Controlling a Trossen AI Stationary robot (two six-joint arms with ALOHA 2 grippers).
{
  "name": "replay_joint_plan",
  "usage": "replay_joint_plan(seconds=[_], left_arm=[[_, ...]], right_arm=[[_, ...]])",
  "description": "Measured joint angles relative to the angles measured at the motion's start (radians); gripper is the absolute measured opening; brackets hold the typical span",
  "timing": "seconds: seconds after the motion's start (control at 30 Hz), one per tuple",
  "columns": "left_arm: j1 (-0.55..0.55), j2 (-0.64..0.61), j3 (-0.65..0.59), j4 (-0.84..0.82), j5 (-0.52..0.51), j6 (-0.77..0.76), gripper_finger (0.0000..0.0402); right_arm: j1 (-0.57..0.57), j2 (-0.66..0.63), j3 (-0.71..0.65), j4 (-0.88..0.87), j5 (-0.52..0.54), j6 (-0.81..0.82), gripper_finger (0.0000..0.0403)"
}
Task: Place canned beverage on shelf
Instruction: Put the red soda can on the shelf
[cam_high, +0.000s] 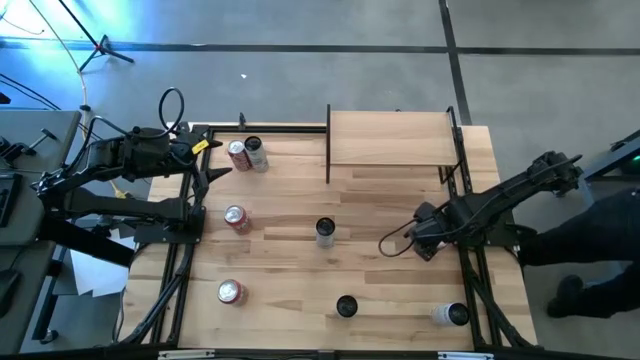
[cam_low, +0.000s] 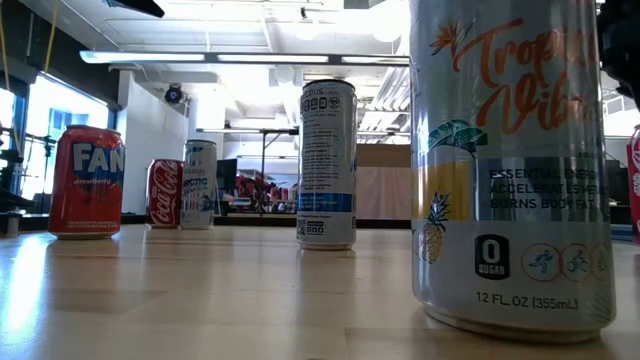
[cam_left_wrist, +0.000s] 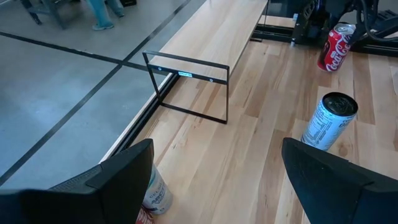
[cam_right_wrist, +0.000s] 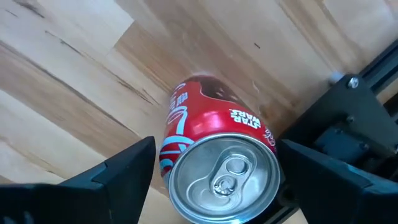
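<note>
We start at the right gripper (cam_right_wrist: 214, 158): its two dark fingers (cam_right_wrist: 118, 171) stand wide on either side of a red cola can (cam_right_wrist: 214, 158), whose silver top with the pull tab faces the wrist camera. Whether the pads touch the can's wall, we cannot tell. In the high view this gripper (cam_high: 428, 237) sits at about three o'clock from the table's centre, close to the black frame on the right edge; the can itself is hidden under it there.

The left gripper (cam_left_wrist: 214, 180) is also spread wide and holds nothing; it hovers at about ten o'clock (cam_high: 212, 160), beside a pair of cans, one red (cam_high: 238, 153) and one silver with a dark top (cam_high: 254, 151).

The shelf (cam_high: 392, 138) lies at about one o'clock, a light-wood board in a thin black frame, with nothing standing on it. From the left wrist we see it end-on (cam_left_wrist: 214, 37).

Between the grippers, a tall slim can (cam_high: 325, 231) stands near the table's middle. Further out we find a red can (cam_high: 236, 217) at nine o'clock, another red one (cam_high: 230, 291) at seven, a dark-topped can (cam_high: 346, 306) at six, and a pale can (cam_high: 450, 314) at five. The low view shows a large tropical-print can (cam_low: 512, 165) very near the lens.
</note>
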Motion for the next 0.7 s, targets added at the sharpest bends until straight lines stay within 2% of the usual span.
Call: replay_joint_plan(seconds=[0.23,0.47,0.7], left_arm=[[0.0,0.0,0.0,0.0,0.0,0.0,0.0335],[0.0,0.0,0.0,0.0,0.0,0.0,0.0335],[0.0,0.0,0.0,0.0,0.0,0.0,0.0335]], right_arm=[[0.0,0.0,0.0,0.004,-0.032,0.111,0.0325],[0.002,0.0,0.0,0.005,-0.066,0.122,0.0322],[0.027,-0.001,0.0,0.008,-0.066,0.126,0.0291]])
